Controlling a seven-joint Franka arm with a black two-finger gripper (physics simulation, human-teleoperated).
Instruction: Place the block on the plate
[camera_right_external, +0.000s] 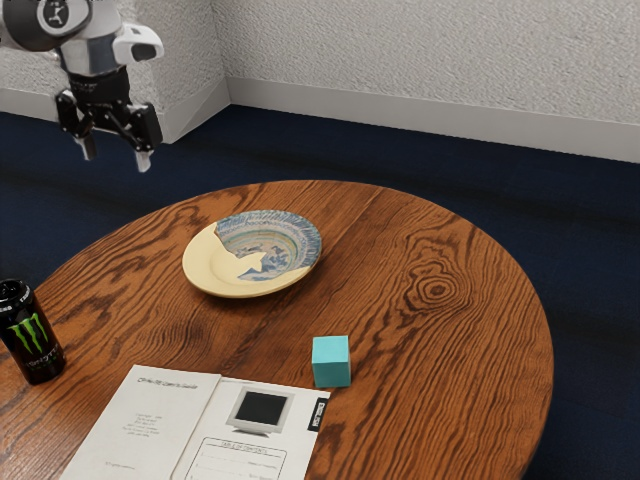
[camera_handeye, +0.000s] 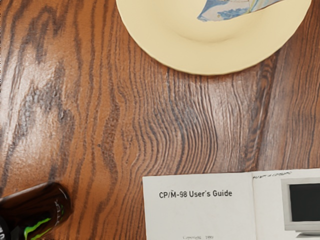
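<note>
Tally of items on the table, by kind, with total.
Plates: 1, the cream and blue plate
Blocks: 1, the turquoise block
Cans: 1, the black can
Printed guides: 1, the open user's guide
Total: 4

Plate (camera_handeye: 215, 55) and can (camera_handeye: 40, 215) near user's guide (camera_handeye: 197, 210) on wood (camera_handeye: 110, 115).

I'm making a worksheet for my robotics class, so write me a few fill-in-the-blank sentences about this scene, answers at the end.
The booklet is titled "CP/M-98 User's ____".
The can bears a bright logo coloured ____.
Of the plate and the table, the block rests on the ____.

Missing words: Guide; green; table.
</note>
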